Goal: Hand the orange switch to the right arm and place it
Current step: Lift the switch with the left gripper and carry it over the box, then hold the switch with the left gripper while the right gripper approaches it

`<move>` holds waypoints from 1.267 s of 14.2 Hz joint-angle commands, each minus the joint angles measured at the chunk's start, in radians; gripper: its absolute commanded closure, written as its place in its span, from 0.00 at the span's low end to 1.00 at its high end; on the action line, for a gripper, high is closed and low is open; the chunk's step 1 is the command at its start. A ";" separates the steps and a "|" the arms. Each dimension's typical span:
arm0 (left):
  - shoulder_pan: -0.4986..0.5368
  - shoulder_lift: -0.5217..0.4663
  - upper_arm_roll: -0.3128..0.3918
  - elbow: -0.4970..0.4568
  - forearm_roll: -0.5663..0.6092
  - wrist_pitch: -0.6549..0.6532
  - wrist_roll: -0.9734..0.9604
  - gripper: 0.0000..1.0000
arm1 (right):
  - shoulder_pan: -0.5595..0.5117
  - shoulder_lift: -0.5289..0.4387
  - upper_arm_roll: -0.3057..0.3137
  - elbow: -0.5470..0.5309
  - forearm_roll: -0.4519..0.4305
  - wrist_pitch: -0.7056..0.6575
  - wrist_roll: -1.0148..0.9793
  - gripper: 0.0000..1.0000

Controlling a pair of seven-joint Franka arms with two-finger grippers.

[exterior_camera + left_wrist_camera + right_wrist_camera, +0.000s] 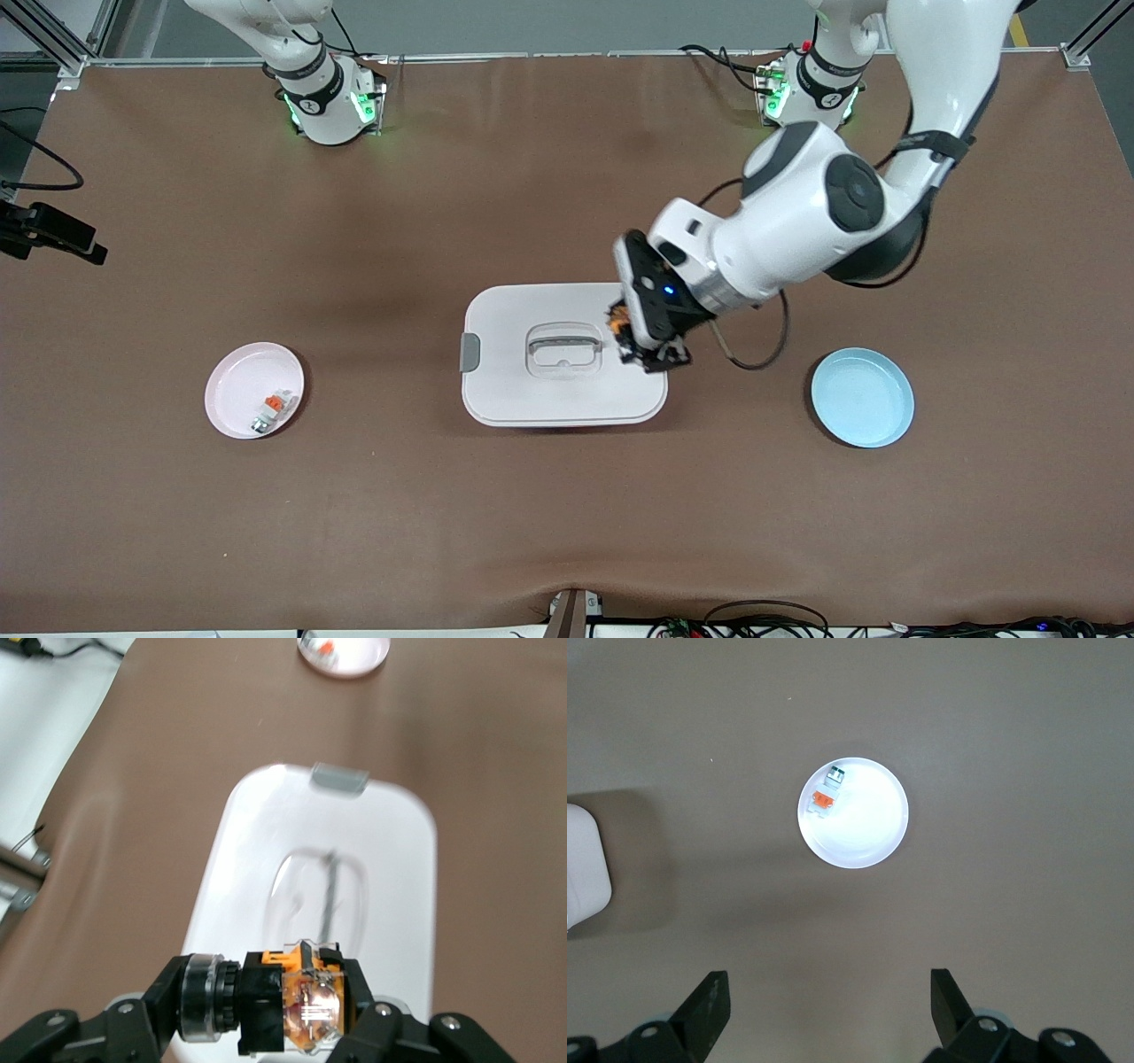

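My left gripper point(645, 341) hangs over the edge of the white lidded box point(532, 399) toward the left arm's end, shut on the orange switch point(619, 319). In the left wrist view the orange switch point(297, 1001) lies crosswise between the fingers of the left gripper point(270, 1010), showing a black body, a silver-ringed end and an orange, clear-cased end. The right arm point(310, 80) shows only its base part and its gripper in the front view. In the right wrist view my right gripper point(828, 997) is open and holds nothing, high above the brown table beside the pink plate point(868, 833).
The pink plate point(232, 390) at the right arm's end holds a small white-and-orange piece point(275, 409). A light blue plate point(862, 397) lies at the left arm's end. The box lid point(390, 868) has a recessed handle and a grey latch.
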 commanded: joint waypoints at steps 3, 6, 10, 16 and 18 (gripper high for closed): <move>-0.127 0.049 0.005 0.135 -0.001 -0.016 -0.135 1.00 | -0.048 0.004 0.019 0.000 0.052 -0.011 0.006 0.00; -0.154 0.051 0.006 0.150 0.001 -0.011 -0.129 1.00 | -0.112 0.007 0.018 -0.012 0.294 -0.103 0.004 0.00; -0.163 0.051 0.006 0.167 -0.001 -0.008 -0.136 1.00 | -0.113 0.010 0.025 -0.049 0.557 -0.139 0.000 0.00; -0.226 0.072 0.048 0.167 0.001 0.007 -0.155 1.00 | -0.003 -0.025 0.028 -0.210 0.760 0.010 0.044 0.00; -0.250 0.079 0.071 0.166 0.001 0.030 -0.158 1.00 | 0.077 -0.033 0.028 -0.218 0.760 0.077 0.122 0.00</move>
